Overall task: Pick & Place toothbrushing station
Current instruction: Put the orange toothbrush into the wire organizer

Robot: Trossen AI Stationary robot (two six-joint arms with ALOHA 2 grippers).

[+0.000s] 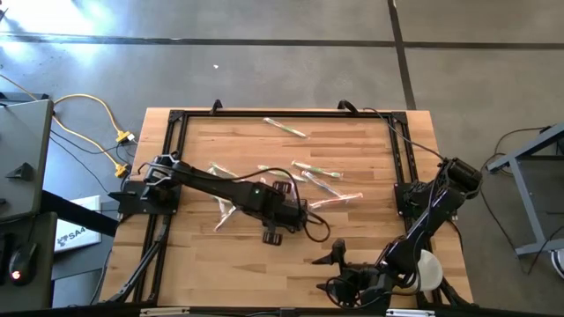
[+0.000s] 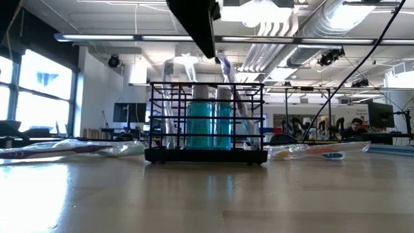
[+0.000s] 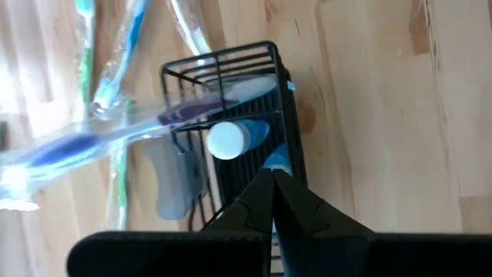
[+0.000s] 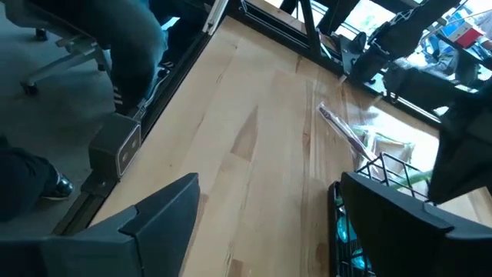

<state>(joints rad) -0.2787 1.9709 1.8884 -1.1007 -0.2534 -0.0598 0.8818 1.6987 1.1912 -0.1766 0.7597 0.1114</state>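
The toothbrushing station (image 2: 206, 123) stands upright on the wooden table (image 2: 207, 200), around its middle, holding blue bottles (image 2: 208, 123) and a wrapped toothbrush (image 3: 115, 135). Our left gripper (image 3: 273, 185) hangs directly above it with its fingers pressed together, gripping nothing we can see. Our right gripper (image 4: 265, 204) waits wide open and empty near the table's front right. We judge the pick not yet made; next we move the left gripper, still shut, off to the left, away from the station.

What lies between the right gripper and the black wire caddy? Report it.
Only bare wooden tabletop lies between the right gripper, jaws open, and the black wire caddy, as the right wrist view shows.
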